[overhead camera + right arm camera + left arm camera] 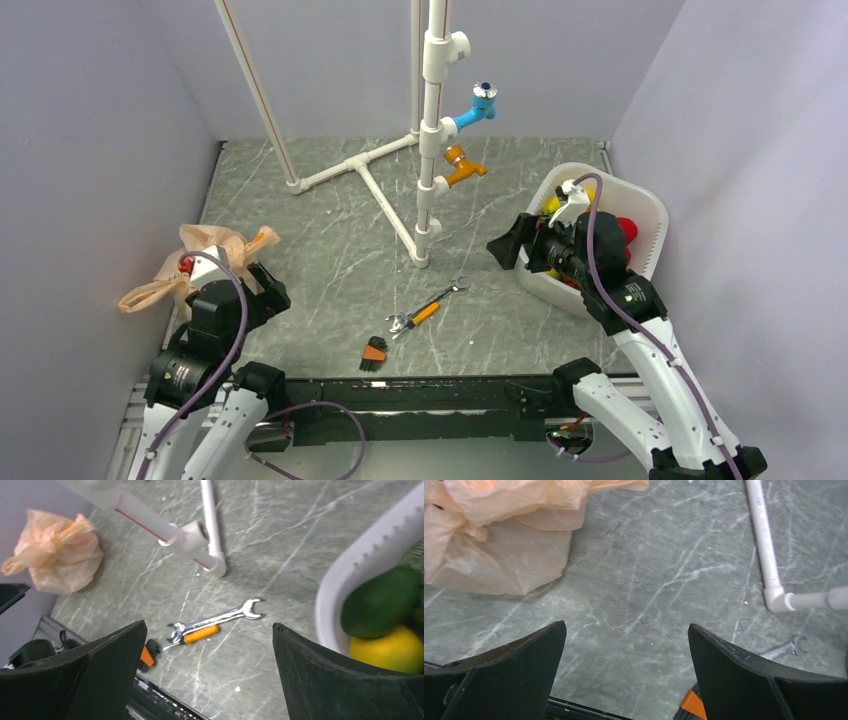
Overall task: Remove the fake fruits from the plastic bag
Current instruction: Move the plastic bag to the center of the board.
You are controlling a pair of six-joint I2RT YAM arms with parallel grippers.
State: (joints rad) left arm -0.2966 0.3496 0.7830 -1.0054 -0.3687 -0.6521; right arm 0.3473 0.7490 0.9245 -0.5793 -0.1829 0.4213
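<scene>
Evidently light and limp, the plastic bag [222, 243] lay bunched at the left of the desk [330, 250], best taken by a loop handle [146, 296]; left pincer [625, 627] and right pincer [209, 625] both stood apart, empty.

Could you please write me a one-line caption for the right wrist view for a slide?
Open right gripper frames a wrench; plastic bag far left, white basket at right.
</scene>
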